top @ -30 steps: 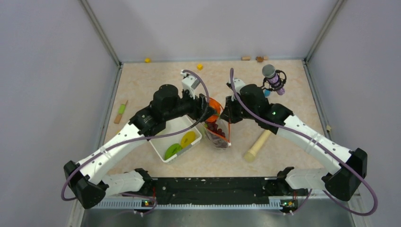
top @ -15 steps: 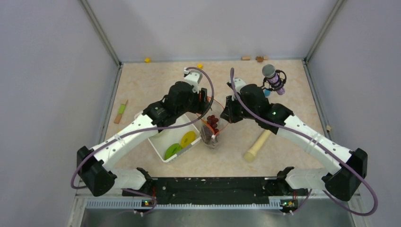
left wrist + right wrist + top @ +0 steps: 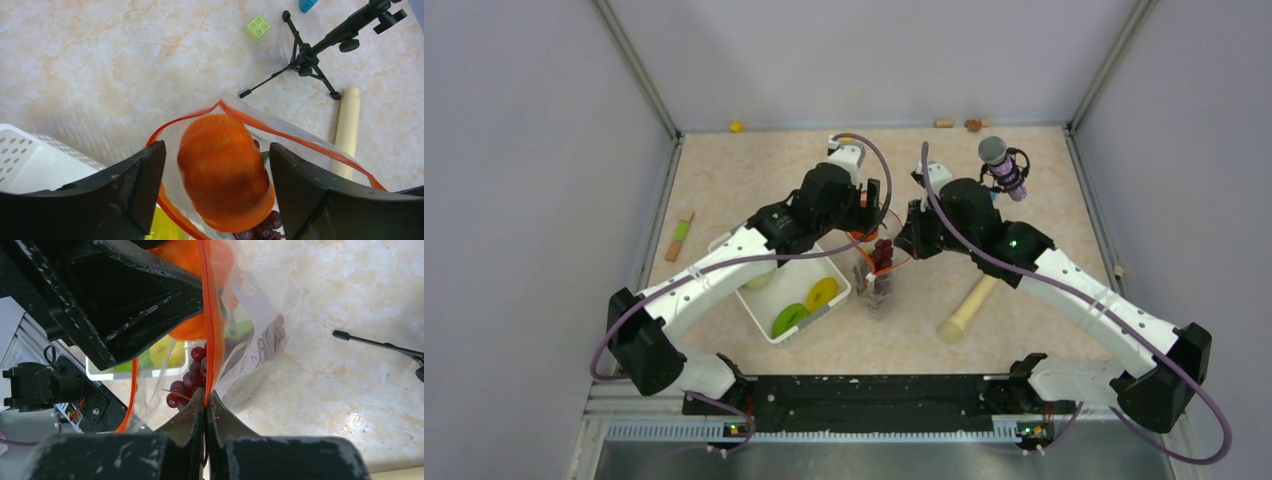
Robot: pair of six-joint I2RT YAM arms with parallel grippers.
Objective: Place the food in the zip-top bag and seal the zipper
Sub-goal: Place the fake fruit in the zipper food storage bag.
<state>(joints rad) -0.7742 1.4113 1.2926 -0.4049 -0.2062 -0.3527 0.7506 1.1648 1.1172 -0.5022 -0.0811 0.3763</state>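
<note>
The left gripper's [image 3: 215, 150] blunt black fingers stand wide apart above the floppy clear zip-top bag's [image 3: 260, 305] gaping mouth, a lobed orange [image 3: 225, 175] bell pepper blurred between them. The right gripper [image 3: 205, 405] pinches tight on the thin red-orange zipper [image 3: 210, 330]; glossy dark grapes [image 3: 187, 382] sit inside.

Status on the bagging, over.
Left end effector open, orange bell pepper at zip-top bag mouth. Right end effector shut on zipper, holding bag up. Grapes inside. Basket alongside, not blocking.

White arms [image 3: 714, 270] with black joints, looping purple cables [image 3: 600, 345].
</note>
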